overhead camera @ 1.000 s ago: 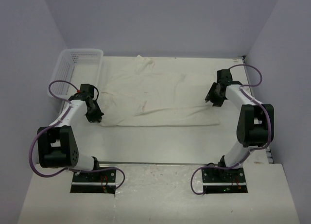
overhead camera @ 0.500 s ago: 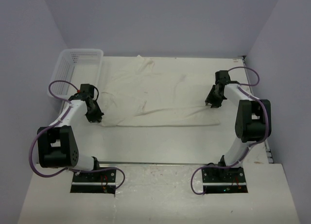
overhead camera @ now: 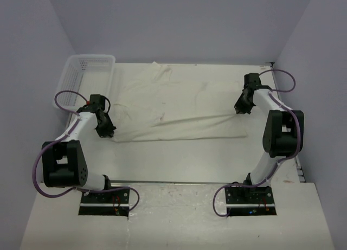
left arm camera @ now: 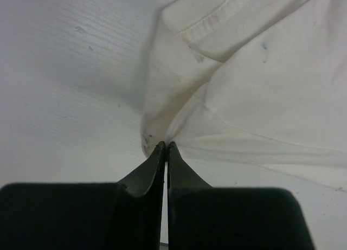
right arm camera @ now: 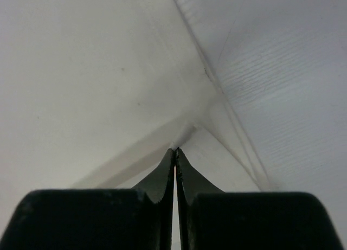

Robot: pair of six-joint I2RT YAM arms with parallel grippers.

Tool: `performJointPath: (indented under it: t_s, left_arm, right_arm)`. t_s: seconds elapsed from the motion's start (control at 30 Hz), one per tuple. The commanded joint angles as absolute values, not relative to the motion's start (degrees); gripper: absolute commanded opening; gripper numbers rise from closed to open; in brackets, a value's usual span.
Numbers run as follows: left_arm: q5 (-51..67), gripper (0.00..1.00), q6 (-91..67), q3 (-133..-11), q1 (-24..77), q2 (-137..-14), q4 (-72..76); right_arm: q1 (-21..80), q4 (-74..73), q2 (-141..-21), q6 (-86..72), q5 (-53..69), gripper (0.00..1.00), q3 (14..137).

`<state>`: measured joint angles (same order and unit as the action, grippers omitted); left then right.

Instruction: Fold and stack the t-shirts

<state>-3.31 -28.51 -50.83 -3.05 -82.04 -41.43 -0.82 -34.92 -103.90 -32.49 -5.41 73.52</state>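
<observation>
Cream t-shirt [overhead camera: 179, 106] lies spread wide, wrinkled — specks, perhaps stains.

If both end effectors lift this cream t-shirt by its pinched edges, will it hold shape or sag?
Likely floppy: the t-shirt lies wrinkled and tents into creases where the left end effector and right end effector pinch it, so its middle would probably sag. It looks thin, so probably light for its spread. Pushed, it would likely bunch, not slide.

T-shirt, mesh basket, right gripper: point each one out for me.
t-shirt [overhead camera: 179, 103], top external view, middle of the spread cloth.
mesh basket [overhead camera: 92, 58], top external view, far rim.
right gripper [right arm camera: 175, 150], right wrist view, closed fingertips pinching the t-shirt.
</observation>
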Motion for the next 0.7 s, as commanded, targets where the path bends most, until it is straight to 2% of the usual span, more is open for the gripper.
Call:
performJointPath:
  t_s: [0.0, 0.67]
  left_arm:
    - [-4.31, 0.00, -28.65, -50.28, -3.69, -81.12, -40.78]
    - [-2.02, 0.00, -27.07, -53.43, -3.78, -80.24, -38.41]
  right_arm:
    - [-2.20, -36.29, -104.76, -31.90, -10.36, 0.00, 77.08]
    - [-4.22, -39.90, -114.52, -31.03, -10.81, 0.00, 84.99]
